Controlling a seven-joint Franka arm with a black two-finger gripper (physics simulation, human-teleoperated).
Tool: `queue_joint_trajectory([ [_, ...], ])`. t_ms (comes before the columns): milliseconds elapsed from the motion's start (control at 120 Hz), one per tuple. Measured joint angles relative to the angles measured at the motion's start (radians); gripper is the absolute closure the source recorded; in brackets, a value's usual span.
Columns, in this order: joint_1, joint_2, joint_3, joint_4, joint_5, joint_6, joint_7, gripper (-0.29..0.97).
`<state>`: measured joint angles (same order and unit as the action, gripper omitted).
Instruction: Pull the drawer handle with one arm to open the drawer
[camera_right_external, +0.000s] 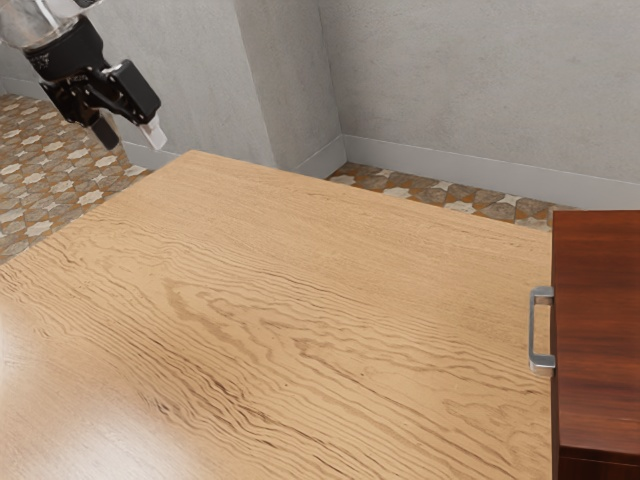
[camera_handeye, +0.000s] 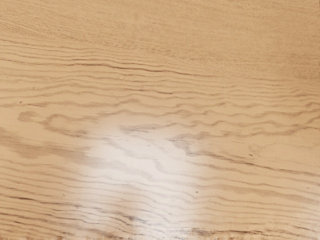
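The wooden tabletop (camera_right_external: 260, 300) spreads wide, and the dark drawer (camera_right_external: 598, 330) stands at the exterior view's right edge. The pincer (camera_right_external: 130, 131) hangs released and empty, well apart from it. This looks like the approach step. The next move is to reach the metal handle (camera_right_external: 541, 330) on the drawer's front and clench it.

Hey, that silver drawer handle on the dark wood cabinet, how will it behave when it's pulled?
The handle looks like a rigid metal bar, so it probably won't flex. Its smooth shine suggests it may be slippery. The cabinet looks heavy and solid, so it likely stays put rather than tipping.
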<state>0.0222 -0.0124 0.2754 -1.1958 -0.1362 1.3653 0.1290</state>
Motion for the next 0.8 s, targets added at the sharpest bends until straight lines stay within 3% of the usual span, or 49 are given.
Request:
queue_joint_trajectory([
  [208, -0.009, 0.015, -0.012, 0.006, -0.003, -0.035, -0.004, 0.02],
  [367, -0.05, 0.005, 0.011, -0.113, -0.067, -0.034, -0.092, 0.02],
  [400, -0.097, -0.007, 0.05, -0.161, -0.074, -0.017, -0.117, 0.02],
  [467, -0.29, -0.022, 0.221, -0.254, -0.087, 0.024, -0.176, 0.02],
  [575, -0.436, -0.028, 0.303, -0.323, -0.136, 0.115, -0.266, 0.02],
  [742, -0.607, 0.003, 0.3, -0.358, -0.234, 0.248, -0.375, 0.02],
  [800, -0.568, 0.009, 0.2, -0.368, -0.259, 0.278, -0.397, 0.02],
])
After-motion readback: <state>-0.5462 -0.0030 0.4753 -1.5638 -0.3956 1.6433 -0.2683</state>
